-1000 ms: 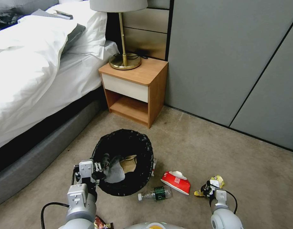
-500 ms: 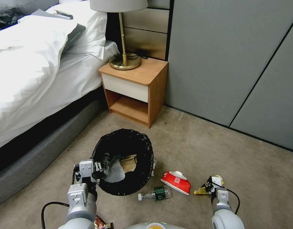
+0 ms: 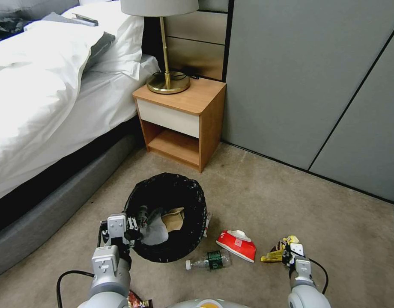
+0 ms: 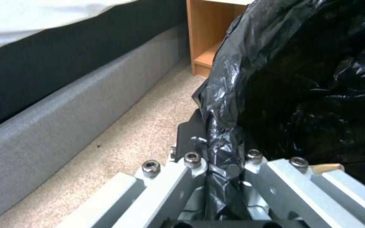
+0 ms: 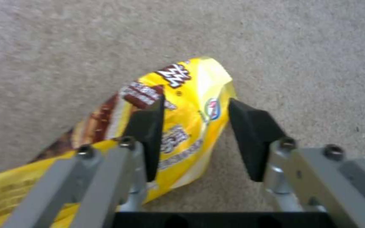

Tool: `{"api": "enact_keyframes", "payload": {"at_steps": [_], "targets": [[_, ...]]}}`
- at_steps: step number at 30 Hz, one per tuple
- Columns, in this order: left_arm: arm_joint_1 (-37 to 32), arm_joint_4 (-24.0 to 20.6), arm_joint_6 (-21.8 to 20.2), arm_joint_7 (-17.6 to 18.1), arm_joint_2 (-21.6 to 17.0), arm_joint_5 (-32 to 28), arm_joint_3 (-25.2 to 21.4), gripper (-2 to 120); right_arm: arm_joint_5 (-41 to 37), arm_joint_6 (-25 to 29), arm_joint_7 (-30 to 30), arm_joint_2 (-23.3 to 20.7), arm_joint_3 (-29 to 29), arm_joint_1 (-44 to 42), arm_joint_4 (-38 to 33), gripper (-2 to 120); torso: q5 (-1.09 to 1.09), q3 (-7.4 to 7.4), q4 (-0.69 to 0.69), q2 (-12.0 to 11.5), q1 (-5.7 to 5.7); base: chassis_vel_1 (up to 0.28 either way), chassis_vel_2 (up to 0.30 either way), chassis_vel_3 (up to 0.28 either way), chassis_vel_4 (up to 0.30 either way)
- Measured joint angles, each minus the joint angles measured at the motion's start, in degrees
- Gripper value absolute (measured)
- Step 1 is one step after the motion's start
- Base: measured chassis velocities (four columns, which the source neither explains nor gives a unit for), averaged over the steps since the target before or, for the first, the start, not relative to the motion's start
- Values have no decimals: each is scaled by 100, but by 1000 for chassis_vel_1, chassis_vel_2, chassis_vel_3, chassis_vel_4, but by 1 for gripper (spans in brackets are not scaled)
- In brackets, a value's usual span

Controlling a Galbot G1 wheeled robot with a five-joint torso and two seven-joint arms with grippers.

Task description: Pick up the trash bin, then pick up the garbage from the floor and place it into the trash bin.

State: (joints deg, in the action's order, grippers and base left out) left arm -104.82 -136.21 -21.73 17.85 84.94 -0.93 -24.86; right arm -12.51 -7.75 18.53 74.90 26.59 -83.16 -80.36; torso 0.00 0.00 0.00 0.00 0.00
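Note:
The trash bin [image 3: 192, 201], round with a crinkled black liner, is tilted beside my left arm. A tan paper bag [image 3: 174, 217] and white tissue [image 3: 155, 234] lie inside it. My left gripper [image 3: 135, 223] is shut on the bin's near rim, and the left wrist view shows the liner [image 4: 229, 104] pinched between the jaws [image 4: 224, 158]. On the carpet lie a red-white packet [image 3: 236, 244], a clear green-labelled bottle [image 3: 209, 260] and a yellow snack wrapper [image 3: 272, 256]. My right gripper [image 3: 288, 256] is low over that wrapper [image 5: 178, 126] and open [image 5: 195, 107], one finger on it and the other over the carpet.
A wooden nightstand [image 3: 182, 124] with a brass lamp [image 3: 167, 81] stands behind the bin. The bed [image 3: 43, 107] runs along the left and grey wall panels [image 3: 312, 85] close off the back. A shiny wrapper [image 3: 137, 300] lies by my base. Bare carpet [image 3: 270, 196] stretches to the right.
My right gripper has slid a little right and back toward me, uncovering more of the yellow wrapper. The left gripper and the bin have stayed still.

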Motion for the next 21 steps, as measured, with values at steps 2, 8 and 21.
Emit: {"api": "enact_keyframes", "payload": {"at_steps": [2, 8, 21], "targets": [[5, 4, -2, 0, 0, 0, 0, 0, 23, 39, -37, -17, 45, 32, 85, 52, 0, 0, 0, 0, 0, 0, 0, 0, 0], [11, 14, -7, 0, 7, 16, 15, 0, 15, 148, -183, -44, 137, 154, 328, 76, 0, 0, 0, 0, 0, 0, 0, 0, 0], [-73, -19, -5, 1, 13, 64, 29, 0, 91, 380, -385, 77, 39, 426, 932, 109, -5, 0, -1, 0, 0, 0, 0, 0, 0]]}}
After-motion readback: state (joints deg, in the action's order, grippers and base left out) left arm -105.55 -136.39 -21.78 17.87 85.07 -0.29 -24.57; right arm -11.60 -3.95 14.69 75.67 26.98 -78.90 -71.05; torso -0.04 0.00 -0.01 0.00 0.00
